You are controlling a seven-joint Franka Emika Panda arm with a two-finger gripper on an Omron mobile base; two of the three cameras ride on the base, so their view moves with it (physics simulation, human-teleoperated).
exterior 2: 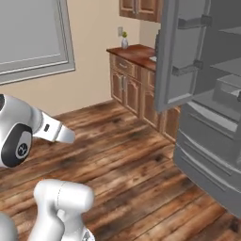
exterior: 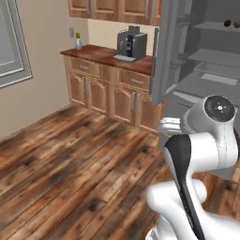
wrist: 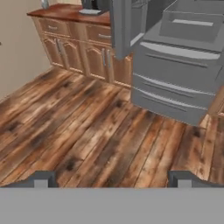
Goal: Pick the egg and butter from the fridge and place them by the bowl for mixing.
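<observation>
The fridge point(exterior: 197, 61) stands open at right; a small reddish-brown item on its upper shelf, possibly the egg point(exterior: 227, 22), is too small to confirm. The end effector point(wrist: 112, 179) is fully open, holding nothing, aimed down over the wood floor point(wrist: 87, 131). A coffee machine point(exterior: 131, 43) sits on the countertop point(exterior: 101, 54).

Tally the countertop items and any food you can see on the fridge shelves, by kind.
Coffee machine: 1
Small vase with a green sprig: 1
Small rounded items on the upper fridge shelf, one reddish-brown, one dark at the frame edge: 2
Total: 4
</observation>
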